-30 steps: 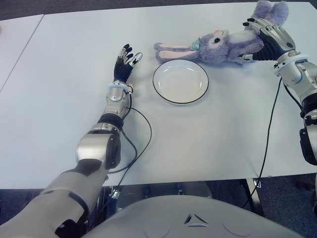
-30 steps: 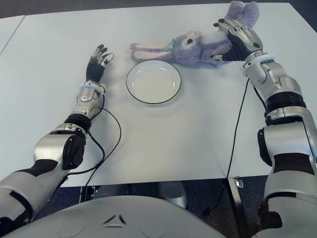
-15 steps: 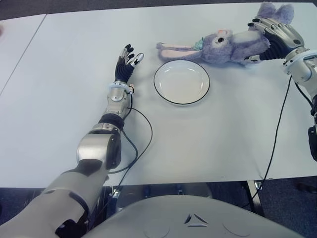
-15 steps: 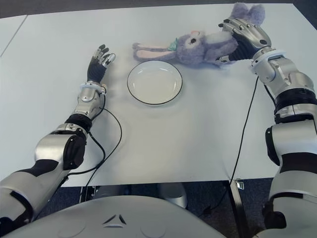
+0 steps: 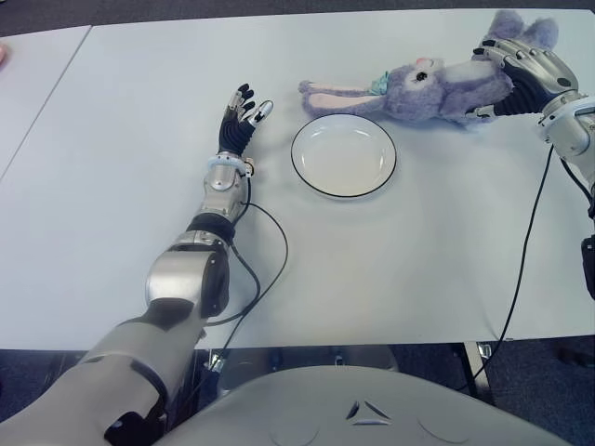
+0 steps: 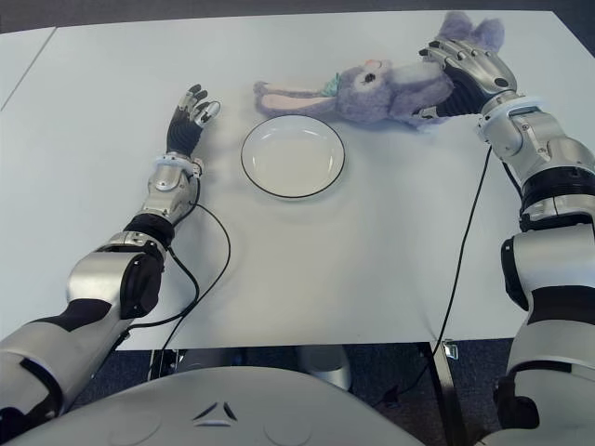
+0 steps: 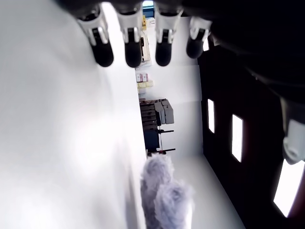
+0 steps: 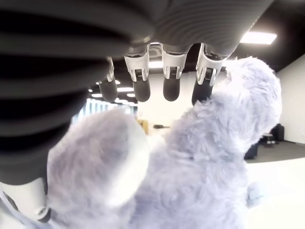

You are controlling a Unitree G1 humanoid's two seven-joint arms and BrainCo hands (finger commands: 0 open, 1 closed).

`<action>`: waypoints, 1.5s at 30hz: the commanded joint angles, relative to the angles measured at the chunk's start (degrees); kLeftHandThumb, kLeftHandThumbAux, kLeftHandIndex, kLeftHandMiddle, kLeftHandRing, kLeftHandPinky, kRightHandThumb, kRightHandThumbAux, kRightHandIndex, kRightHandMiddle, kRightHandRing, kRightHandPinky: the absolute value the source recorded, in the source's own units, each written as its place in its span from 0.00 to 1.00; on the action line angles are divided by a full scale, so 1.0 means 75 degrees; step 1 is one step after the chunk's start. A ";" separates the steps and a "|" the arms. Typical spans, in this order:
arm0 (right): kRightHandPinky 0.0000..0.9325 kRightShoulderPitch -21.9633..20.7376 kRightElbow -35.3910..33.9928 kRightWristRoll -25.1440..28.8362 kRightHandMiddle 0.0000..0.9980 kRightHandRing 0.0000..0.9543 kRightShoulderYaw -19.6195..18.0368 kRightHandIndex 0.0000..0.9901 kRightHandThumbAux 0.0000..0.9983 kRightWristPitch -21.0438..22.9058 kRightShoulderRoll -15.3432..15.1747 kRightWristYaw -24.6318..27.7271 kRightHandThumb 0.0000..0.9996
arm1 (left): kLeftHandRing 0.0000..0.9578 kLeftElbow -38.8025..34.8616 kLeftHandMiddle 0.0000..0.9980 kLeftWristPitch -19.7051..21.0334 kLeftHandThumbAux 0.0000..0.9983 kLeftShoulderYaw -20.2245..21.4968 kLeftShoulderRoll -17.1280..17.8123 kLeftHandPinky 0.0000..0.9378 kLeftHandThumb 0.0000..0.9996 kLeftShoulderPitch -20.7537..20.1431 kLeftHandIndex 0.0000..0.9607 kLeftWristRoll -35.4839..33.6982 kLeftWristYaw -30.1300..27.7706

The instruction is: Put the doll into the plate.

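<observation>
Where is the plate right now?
In the eye views the plate sits empty mid-table, between the open left robot hand and the doll, which the right robot hand covers farther back.

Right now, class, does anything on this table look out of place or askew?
Nothing is spilled or damaged. The plush rabbit lies on its side just beyond the empty plate, not in it, with the right hand over its body. The left hand shows left of the plate.

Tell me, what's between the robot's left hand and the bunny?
Only the empty plate sits between the left hand and the bunny, as both eye views show.
</observation>
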 commanded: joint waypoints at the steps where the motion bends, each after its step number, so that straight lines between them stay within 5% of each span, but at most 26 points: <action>1: 0.14 0.0208 0.0293 -0.0029 0.01 0.05 0.0106 0.10 0.68 0.0212 0.0269 0.0100 0.18 | 0.11 0.1171 0.11 0.1481 0.47 -0.0076 -0.0426 0.11 0.00 0.1695 0.08 0.0125 0.0040; 26: 0.24 0.0743 0.0671 -0.0004 0.02 0.09 0.0345 0.16 0.71 0.0276 0.0514 0.0150 0.30 | 0.12 0.1165 0.12 0.1416 0.46 -0.0107 -0.0441 0.12 0.00 0.1733 0.11 0.0154 -0.0014; 45: 0.29 0.0846 0.0705 -0.0256 0.04 0.12 0.0727 0.17 0.73 0.0373 0.0854 0.0175 0.29 | 0.12 0.1159 0.11 0.1386 0.46 -0.0101 -0.0470 0.12 0.00 0.1727 0.12 0.0162 -0.0029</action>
